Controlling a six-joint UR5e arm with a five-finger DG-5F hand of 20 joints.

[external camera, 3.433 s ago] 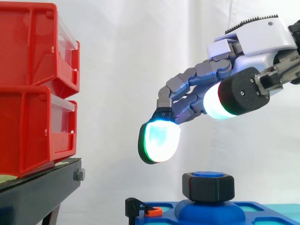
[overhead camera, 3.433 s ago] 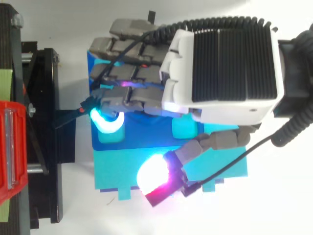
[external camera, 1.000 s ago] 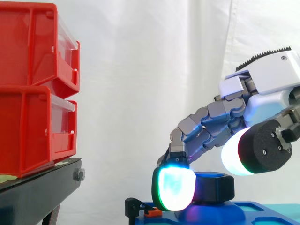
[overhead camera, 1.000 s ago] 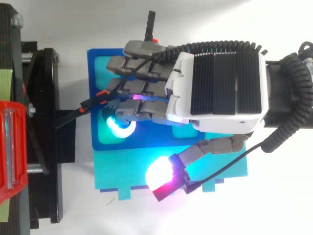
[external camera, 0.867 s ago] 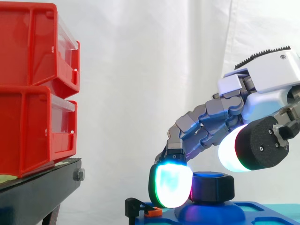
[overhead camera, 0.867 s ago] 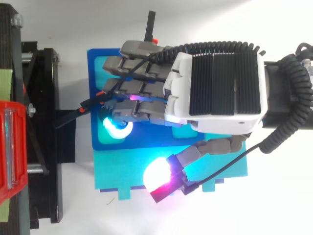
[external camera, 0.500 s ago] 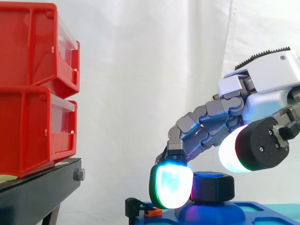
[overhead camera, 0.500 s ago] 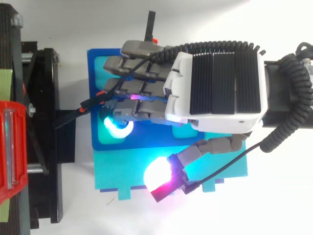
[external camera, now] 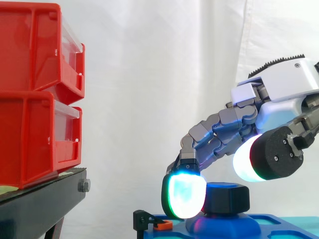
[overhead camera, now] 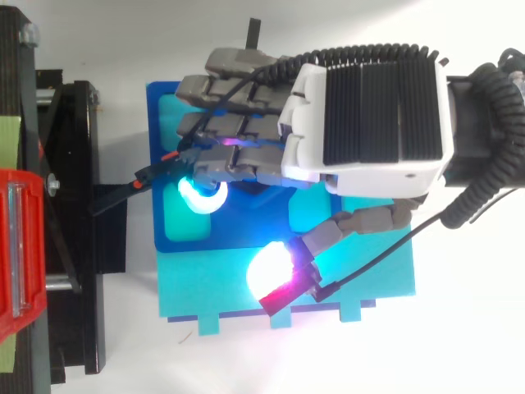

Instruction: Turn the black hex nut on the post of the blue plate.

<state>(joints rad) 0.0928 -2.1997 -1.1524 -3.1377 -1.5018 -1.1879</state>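
Observation:
The black hex nut [external camera: 228, 198] sits on a blue post rising from the blue plate [external camera: 279, 222], low in the side view. My hand [external camera: 281, 92] comes in from the right and arches over the nut. Its fingers curl down round the nut, and a cyan-green fingertip [external camera: 183, 196] rests against the nut's left side. The thumb, with a white pad [external camera: 246, 158], hangs above and in front of the nut, apart from it. From above, the hand [overhead camera: 377, 119] covers the nut on the blue plate [overhead camera: 161, 107]; the thumb's tip [overhead camera: 275, 281] glows over the teal plate.
Two stacked red bins [external camera: 37, 94] stand on a black stand [external camera: 35, 209] at the left. A black clip with an orange piece [external camera: 152, 222] sits at the blue plate's left edge. A teal plate [overhead camera: 205, 300] adjoins the blue one. A white curtain hangs behind.
Since 3.4 s ago the hand came down from above the nut to curl round it. In the last half second the fingertip and the thumb shifted only slightly, together with the hand.

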